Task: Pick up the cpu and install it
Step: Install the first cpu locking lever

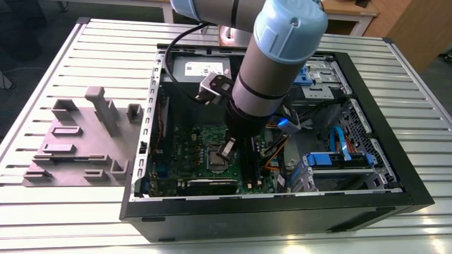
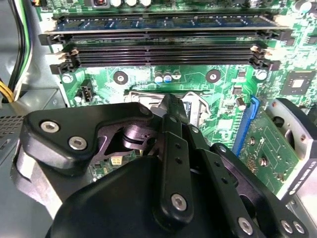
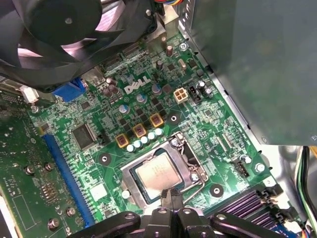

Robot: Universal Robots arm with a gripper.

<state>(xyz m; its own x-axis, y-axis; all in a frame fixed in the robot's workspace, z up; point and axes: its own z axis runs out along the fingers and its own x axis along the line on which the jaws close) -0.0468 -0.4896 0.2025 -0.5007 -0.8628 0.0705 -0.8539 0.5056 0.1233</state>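
One cpu (image 3: 157, 174) sits in the motherboard (image 3: 198, 134) socket. The gripper (image 3: 171, 194), fingers pressed together, holds nothing; the chip looks light, stiff, fragile, best held by its edges

The exterior view looks down from above on the open case (image 1: 367, 180); both wrist views hover close over its motherboard (image 3: 198, 134).

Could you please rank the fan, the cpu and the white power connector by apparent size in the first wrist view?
1. Fan: largest, though nearness to the camera exaggerates it.
2. cpu, seated in the socket.
3. White power connector: smallest.
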